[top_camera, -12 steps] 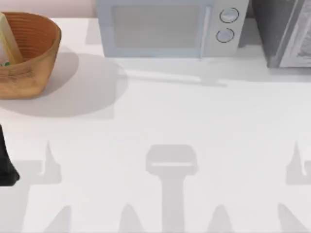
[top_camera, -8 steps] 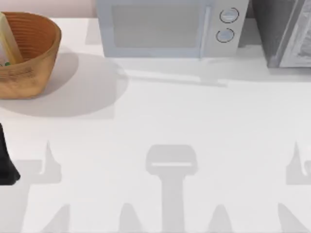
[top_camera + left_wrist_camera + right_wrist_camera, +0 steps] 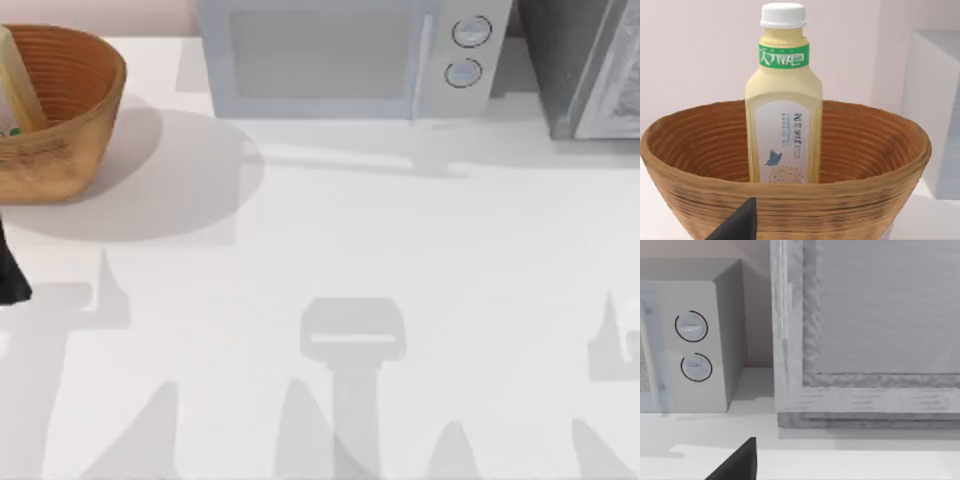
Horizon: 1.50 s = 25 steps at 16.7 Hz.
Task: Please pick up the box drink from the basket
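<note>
The basket point(image 3: 58, 112) sits at the table's point(image 3: 400, 280) far left corner, the box drink point(image 3: 17, 92) standing upright inside it. A microwave point(image 3: 345, 58) stands along the back edge. The left arm point(image 3: 10, 275) shows dark at the left edge, near the basket.

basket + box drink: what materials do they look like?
Basket: looks like woven wicker or rattan, matte orange-brown, going by the ringed ribs around its walls. Box drink: probably smooth plastic, a pale yellow body with a soft sheen, a white screw cap, and green neck band with a printed white label.
</note>
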### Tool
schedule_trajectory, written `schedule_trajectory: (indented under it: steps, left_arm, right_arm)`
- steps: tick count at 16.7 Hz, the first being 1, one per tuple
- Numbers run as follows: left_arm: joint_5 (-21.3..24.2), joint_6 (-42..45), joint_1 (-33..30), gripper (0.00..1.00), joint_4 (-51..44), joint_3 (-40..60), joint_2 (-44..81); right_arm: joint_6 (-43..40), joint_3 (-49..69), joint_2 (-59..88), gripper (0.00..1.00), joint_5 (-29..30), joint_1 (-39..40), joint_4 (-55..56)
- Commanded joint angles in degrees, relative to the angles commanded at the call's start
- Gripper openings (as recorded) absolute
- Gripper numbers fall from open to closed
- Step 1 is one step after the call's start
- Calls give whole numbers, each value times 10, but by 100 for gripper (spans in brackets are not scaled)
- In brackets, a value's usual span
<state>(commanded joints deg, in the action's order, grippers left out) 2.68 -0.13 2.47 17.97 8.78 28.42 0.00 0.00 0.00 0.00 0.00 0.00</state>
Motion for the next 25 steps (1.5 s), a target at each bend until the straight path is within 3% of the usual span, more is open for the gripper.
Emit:
schedule_trajectory:
  steps: [10,15,19,25]
  left_arm:
    - [52,7,39,100,353,189,515]
    - [72,8,55,100,486,259,723]
    - [81,8,62,100,541,286,814]
    - [80,11,61,100,550,289,814]
  right_arm:
    - [0,0,0,100,0,0,0]
    - [0,0,0,100,0,0,0]
    - [0,0,0,100,0,0,0]
    - [0,0,0,100,0,0,0]
